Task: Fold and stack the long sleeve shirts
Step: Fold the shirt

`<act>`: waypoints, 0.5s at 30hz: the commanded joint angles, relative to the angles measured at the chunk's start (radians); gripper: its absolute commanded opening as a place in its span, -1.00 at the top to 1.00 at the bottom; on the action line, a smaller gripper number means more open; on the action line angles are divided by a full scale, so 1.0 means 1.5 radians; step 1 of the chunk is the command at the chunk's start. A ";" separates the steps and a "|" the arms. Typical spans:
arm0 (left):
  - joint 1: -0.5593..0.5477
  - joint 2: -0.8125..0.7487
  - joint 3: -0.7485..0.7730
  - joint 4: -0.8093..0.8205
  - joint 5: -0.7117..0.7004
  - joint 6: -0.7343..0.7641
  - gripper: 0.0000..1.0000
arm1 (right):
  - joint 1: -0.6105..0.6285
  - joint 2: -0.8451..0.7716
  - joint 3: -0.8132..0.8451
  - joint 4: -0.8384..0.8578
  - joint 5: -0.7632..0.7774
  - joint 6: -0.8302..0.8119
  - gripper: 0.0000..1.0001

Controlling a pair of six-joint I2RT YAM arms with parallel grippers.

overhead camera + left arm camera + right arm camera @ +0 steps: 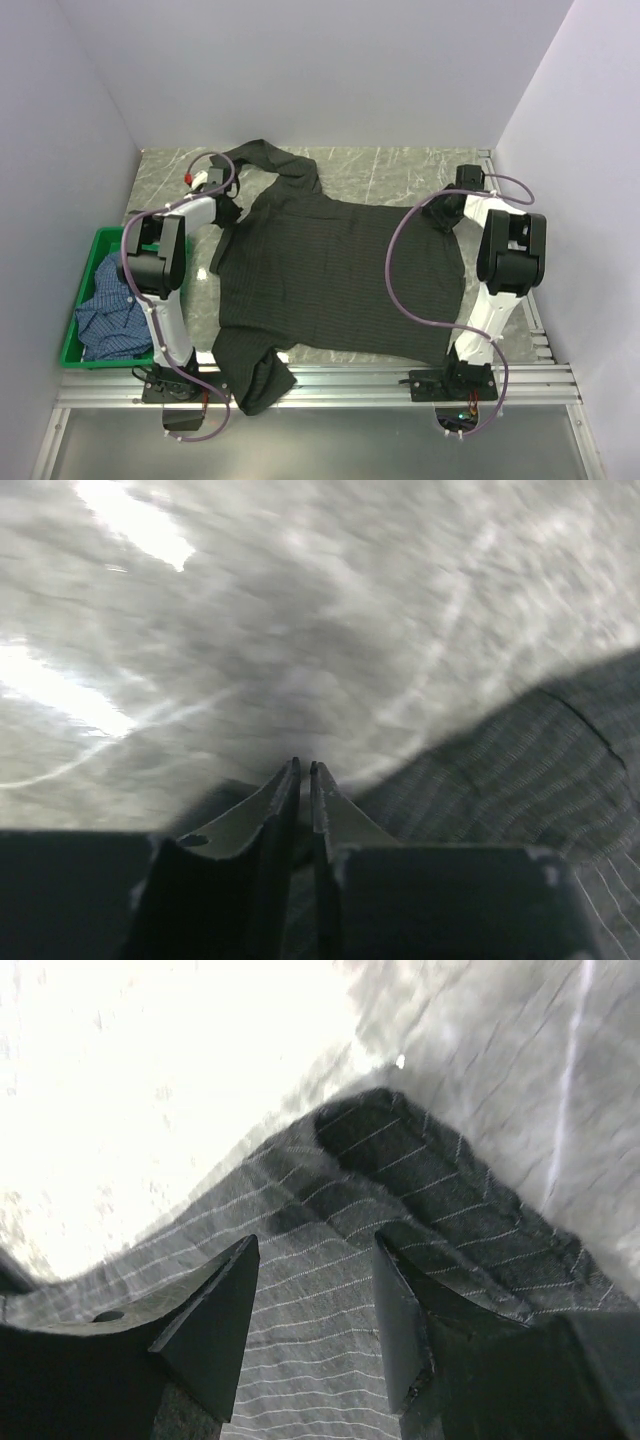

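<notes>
A black pinstriped long sleeve shirt [340,280] lies spread flat across the table. One sleeve reaches to the back [270,158], the other hangs over the front rail [255,385]. My left gripper [226,214] is at the shirt's left edge near the shoulder. In the left wrist view its jaws [305,768] stand almost together with dark cloth [540,770] low behind them. My right gripper [443,216] hovers open over the shirt's far right corner. Striped cloth [330,1290] lies under the gap between its fingers [314,1242]. The blue checked shirt [110,305] lies crumpled in the crate.
The green plastic crate [95,245] stands at the left, beside the left arm. Grey walls close in on the left, back and right. Bare marble tabletop [400,170] shows behind the shirt. A metal rail [350,385] runs along the front edge.
</notes>
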 commanded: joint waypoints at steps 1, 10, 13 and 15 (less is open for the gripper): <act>0.022 -0.003 -0.040 -0.065 -0.030 -0.028 0.67 | -0.019 0.027 0.034 -0.035 0.022 0.005 -0.14; 0.027 -0.020 -0.059 -0.064 -0.016 -0.039 0.77 | -0.040 0.020 0.089 -0.073 0.085 -0.039 -0.16; 0.025 -0.058 -0.057 -0.050 0.013 -0.025 0.51 | -0.033 -0.016 0.084 -0.078 0.109 -0.074 -0.16; 0.022 -0.089 -0.052 -0.046 0.024 -0.015 0.27 | -0.031 -0.035 0.070 -0.085 0.124 -0.085 -0.16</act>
